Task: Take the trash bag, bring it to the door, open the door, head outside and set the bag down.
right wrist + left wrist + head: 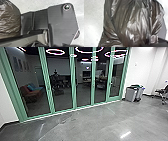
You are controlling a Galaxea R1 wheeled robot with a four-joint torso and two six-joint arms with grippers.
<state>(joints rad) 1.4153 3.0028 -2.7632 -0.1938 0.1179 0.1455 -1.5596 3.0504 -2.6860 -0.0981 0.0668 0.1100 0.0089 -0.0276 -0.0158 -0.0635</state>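
A dark, shiny trash bag (134, 25) shows large in the left wrist view, its plastic gathered into folds toward the top. The same bag (9, 20) bulges at the left side of the right wrist view, beside the robot's own base plate. Green-framed glass panels (73, 84), the door among them, stand across the head view; which panel opens I cannot tell. How the left gripper's fingers stand on the bag is hidden by the plastic.
Grey bins (131, 94) stand by the white wall, right of the glass. An office chair (162, 93) is at the far right. Polished concrete floor (95, 124) lies ahead. A reddish couch with a blue cushion (32, 92) shows in the glass.
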